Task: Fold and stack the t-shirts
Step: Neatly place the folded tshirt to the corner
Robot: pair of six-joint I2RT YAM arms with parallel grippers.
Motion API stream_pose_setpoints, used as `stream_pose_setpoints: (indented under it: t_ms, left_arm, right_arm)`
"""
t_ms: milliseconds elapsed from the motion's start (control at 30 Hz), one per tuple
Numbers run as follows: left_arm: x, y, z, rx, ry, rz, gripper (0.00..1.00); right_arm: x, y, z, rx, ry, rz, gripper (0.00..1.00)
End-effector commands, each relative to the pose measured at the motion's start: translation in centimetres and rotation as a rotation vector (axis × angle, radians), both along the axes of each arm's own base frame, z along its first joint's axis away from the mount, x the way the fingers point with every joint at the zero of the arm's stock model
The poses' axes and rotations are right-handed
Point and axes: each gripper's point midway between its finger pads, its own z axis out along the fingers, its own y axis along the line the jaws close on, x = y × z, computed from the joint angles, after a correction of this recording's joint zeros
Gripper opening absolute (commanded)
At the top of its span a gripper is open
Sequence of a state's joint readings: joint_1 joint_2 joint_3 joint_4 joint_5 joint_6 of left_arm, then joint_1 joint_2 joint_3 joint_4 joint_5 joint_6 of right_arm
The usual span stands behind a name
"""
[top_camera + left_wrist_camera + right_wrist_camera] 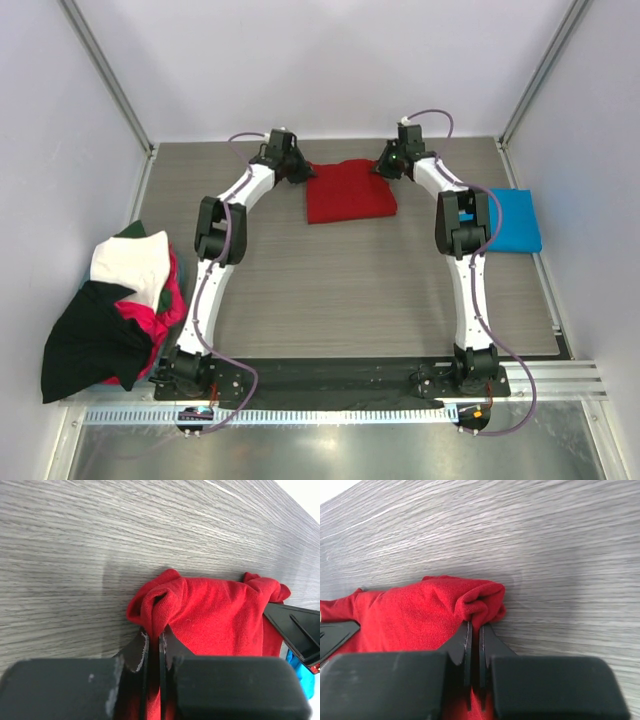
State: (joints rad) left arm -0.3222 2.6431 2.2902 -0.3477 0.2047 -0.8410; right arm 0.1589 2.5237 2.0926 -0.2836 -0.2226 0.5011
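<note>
Your left gripper (154,636) is clenched on a bunched fold at one corner of the deep red t-shirt (215,615), its jaws pressed nearly together with the cloth pinched between them. Your right gripper (474,628) is clamped the same way on a rolled fold at the opposite corner. From above, the two grippers sit at the far left and far right corners of the red shirt, which lies as a folded rectangle at the far middle of the grey wood-grain table (340,290). A folded bright blue t-shirt (515,222) lies at the table's right edge, partly behind your right arm. At the left edge, white (130,262), black (90,340) and magenta (168,300) shirts lie heaped together.
</note>
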Motion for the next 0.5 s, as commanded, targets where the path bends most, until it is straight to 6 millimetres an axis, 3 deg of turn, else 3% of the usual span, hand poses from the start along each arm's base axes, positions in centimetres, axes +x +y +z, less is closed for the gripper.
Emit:
stream_pose_setpoints:
  t_ms: [0, 33, 67, 133, 200, 267, 300, 333, 367, 400, 433, 467]
  left_arm:
    - [-2.1, 0.1, -0.4, 0.059, 0.019, -0.024, 0.0]
    - [-1.7, 0.3, 0.9, 0.067, -0.025, -0.013, 0.0]
    - [-1.9, 0.4, 3.5, 0.06, -0.065, -0.013, 0.0]
    - [-2.7, 0.5, 4.1, 0.063, -0.065, -0.023, 0.0]
    - [-3.3, 0.3, 6.9, 0.057, -0.103, -0.036, 0.0]
    - [-4.6, 0.3, 7.6, 0.062, -0.104, -0.051, 0.0]
    - [-5.4, -0.1, 9.8, 0.051, -0.134, -0.063, 0.0]
    - [-5.7, -0.3, 10.7, 0.047, -0.157, -0.067, 0.0]
    - [-7.0, -0.1, 9.4, 0.066, -0.13, -0.069, 0.0]
    - [-7.9, -0.7, 10.2, 0.061, -0.146, -0.08, 0.0]
    - [-8.4, -0.9, 12.5, 0.043, -0.196, -0.081, 0.0]
    - [-9.6, -1.0, 11.8, 0.047, -0.18, -0.087, 0.0]
  right_arm:
    - [-0.2, 1.5, 5.5, 0.02, -0.1, 0.032, 0.01]
    - [-1.1, 1.2, 5.0, 0.01, -0.085, 0.023, 0.01]
    - [-1.1, 1.1, 6.1, 0.01, -0.116, 0.023, 0.01]
    - [-2.2, 0.6, 8.1, 0.006, -0.146, 0.015, 0.01]
    - [-2.8, 0.3, 9.5, 0.012, -0.172, 0.009, 0.01]
    - [-4.1, 0.0, 11.4, 0.032, -0.204, 0.007, 0.01]
    - [-4.6, -0.2, 12.0, 0.04, -0.213, 0.007, 0.01]
    - [-5.7, -0.7, 11.1, 0.043, -0.188, 0.003, 0.01]
    - [-6.5, -0.7, 13.9, 0.068, -0.242, 0.009, 0.01]
    - [-7.2, -0.8, 14.5, 0.077, -0.252, 0.009, 0.01]
    - [-8.6, -1.2, 13.7, 0.083, -0.229, 0.001, 0.01]
    - [-9.5, -1.6, 16.1, 0.089, -0.276, -0.008, 0.01]
